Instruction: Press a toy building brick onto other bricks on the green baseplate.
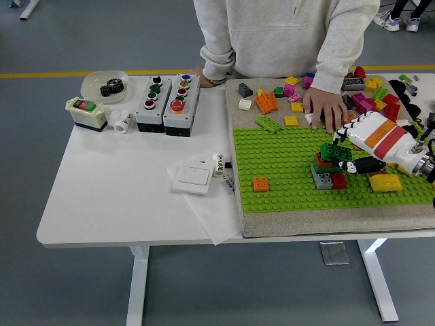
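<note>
The green baseplate (pixel 285 166) lies on a beige mat at the table's right. A small stack of bricks (pixel 328 173), grey, red, blue and brown, stands on it right of centre. My right hand (pixel 346 155), white with an orange band, comes in from the right and is shut on a green brick (pixel 335 152), which it holds down on top of the stack. A lone orange brick (pixel 261 184) sits on the plate's near left. A yellow brick (pixel 385 183) lies below my hand. The left hand is out of view.
A person stands at the far side with one hand (pixel 325 107) flat on the mat among several loose bricks (pixel 266 102). Button boxes (pixel 167 102), a switch (pixel 85 113), a bowl with a gear (pixel 105 86) and a white wall switch (pixel 192 179) lie left of the mat.
</note>
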Robot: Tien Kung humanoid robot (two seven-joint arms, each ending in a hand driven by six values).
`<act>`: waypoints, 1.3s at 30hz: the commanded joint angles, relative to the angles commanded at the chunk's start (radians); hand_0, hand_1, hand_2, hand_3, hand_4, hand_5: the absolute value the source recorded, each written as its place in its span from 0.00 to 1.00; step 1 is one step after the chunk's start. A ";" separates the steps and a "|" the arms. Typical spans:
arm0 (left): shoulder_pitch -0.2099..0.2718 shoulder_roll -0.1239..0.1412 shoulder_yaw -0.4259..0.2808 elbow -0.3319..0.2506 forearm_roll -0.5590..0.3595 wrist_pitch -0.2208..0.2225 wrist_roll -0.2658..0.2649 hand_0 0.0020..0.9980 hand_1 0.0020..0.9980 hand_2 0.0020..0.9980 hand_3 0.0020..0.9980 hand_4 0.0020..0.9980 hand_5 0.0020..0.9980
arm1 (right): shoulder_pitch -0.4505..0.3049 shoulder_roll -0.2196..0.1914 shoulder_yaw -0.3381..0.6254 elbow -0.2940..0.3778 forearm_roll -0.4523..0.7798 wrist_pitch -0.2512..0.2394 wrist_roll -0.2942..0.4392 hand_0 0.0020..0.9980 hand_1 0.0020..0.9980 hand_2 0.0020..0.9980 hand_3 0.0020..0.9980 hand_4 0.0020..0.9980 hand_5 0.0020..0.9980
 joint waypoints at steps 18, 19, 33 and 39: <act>0.004 0.001 -0.009 -0.002 0.018 -0.002 0.006 0.74 0.76 0.76 0.61 0.68 0.61 | 0.015 0.006 -0.058 -0.011 -0.012 0.000 -0.004 0.36 0.45 0.50 0.51 0.69 0.54; 0.004 0.001 -0.010 -0.002 0.019 -0.002 0.007 0.74 0.76 0.76 0.61 0.68 0.61 | 0.016 0.006 -0.061 -0.011 -0.012 0.000 -0.004 0.36 0.45 0.50 0.51 0.69 0.54; 0.005 0.002 -0.008 -0.001 0.016 0.001 0.003 0.73 0.76 0.76 0.61 0.68 0.61 | 0.035 -0.011 -0.075 0.005 -0.018 0.000 0.006 0.36 0.46 0.50 0.50 0.69 0.54; 0.001 0.003 -0.010 -0.001 0.019 -0.001 0.004 0.72 0.76 0.75 0.61 0.68 0.61 | 0.058 -0.018 -0.104 0.000 -0.005 0.000 0.018 0.36 0.46 0.50 0.51 0.69 0.54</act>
